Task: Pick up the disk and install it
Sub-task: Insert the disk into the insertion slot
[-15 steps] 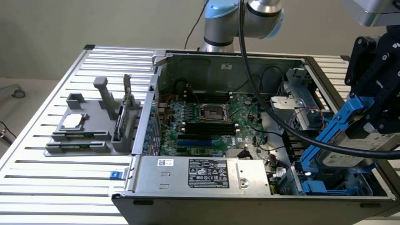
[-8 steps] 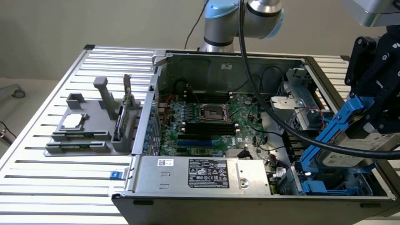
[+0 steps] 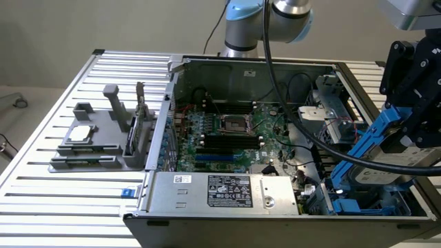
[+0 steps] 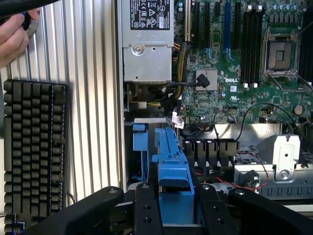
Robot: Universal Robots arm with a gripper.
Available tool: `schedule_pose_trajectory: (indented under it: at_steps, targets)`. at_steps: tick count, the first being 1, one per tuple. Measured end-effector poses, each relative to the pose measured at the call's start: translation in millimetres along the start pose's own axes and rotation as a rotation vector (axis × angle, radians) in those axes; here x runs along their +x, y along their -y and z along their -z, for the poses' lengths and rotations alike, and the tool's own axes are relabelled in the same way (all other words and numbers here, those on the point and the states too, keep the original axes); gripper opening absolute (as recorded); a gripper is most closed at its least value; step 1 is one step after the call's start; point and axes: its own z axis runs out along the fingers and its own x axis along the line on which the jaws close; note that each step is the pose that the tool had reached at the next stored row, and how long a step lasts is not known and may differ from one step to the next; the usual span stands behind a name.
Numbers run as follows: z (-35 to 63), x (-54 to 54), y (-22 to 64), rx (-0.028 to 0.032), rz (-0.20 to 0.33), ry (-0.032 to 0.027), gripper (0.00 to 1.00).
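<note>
The jaws are clenched on the disk (image 4: 171, 161), gripping its blue bracket from both sides. It hangs tilted, lower end aimed at the blue drive bay (image 3: 365, 206) at about 4 o'clock in the open computer case (image 3: 241, 232), probably to line it up with the slot. The disk is a flat silver-grey drive in a bright blue plastic frame. Beyond it in the exterior view, the power supply (image 3: 227, 194) lies at 9 o'clock and the circuit board (image 3: 234, 129) at 10 o'clock.

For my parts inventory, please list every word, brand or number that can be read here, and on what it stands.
"DELL": white letters on the green motherboard.
Black-and-white label on the silver power supply: print too small to read.
</note>
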Motion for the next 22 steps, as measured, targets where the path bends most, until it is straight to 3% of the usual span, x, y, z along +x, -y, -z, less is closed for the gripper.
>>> schedule_pose_trajectory:
  at_steps: [22]
  targets:
    - [-4.3, 8.1, 0.8, -0.0157, 0.017, 0.0004, 0.33]
